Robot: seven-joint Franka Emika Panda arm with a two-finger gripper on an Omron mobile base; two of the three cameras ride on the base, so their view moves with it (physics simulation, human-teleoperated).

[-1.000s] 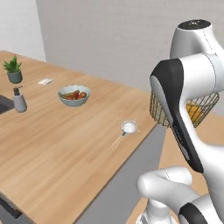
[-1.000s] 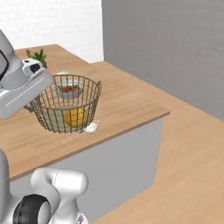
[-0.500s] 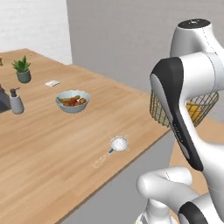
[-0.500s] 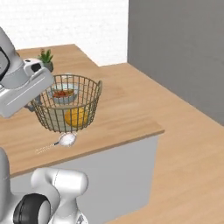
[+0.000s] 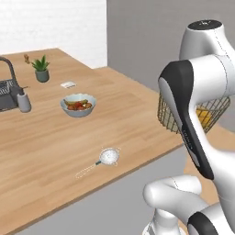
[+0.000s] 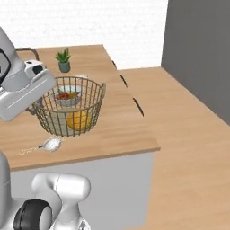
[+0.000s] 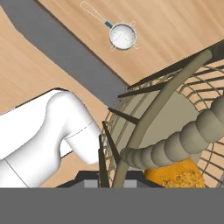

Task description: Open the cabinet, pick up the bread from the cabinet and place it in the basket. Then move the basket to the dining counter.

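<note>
Right base view gives me the clearest read: the basket (image 6: 69, 107) hangs off the end of my arm, lifted above the near part of the dining counter (image 6: 117, 130), with the bread (image 6: 79, 120) lying on its beige bottom. My fingers (image 7: 104, 144) are pinched narrow on the wire rim at the side of the basket nearest the arm; the hand view looks straight along that rim, mesh wall close up and the grainy orange bread at the bottom edge. From the left base view the basket (image 5: 209, 112) shows partly behind my forearm, the bread (image 5: 202, 116) a yellow patch through the wires, just past the worktop (image 5: 41, 151) corner. On the wood top I see a small strainer (image 5: 109, 157) near the front edge, a pale bowl of fruit (image 5: 78, 104) further in, a potted plant (image 5: 41, 69) toward the back, and a dark faucet (image 5: 10, 69) by the sink on the left.
</note>
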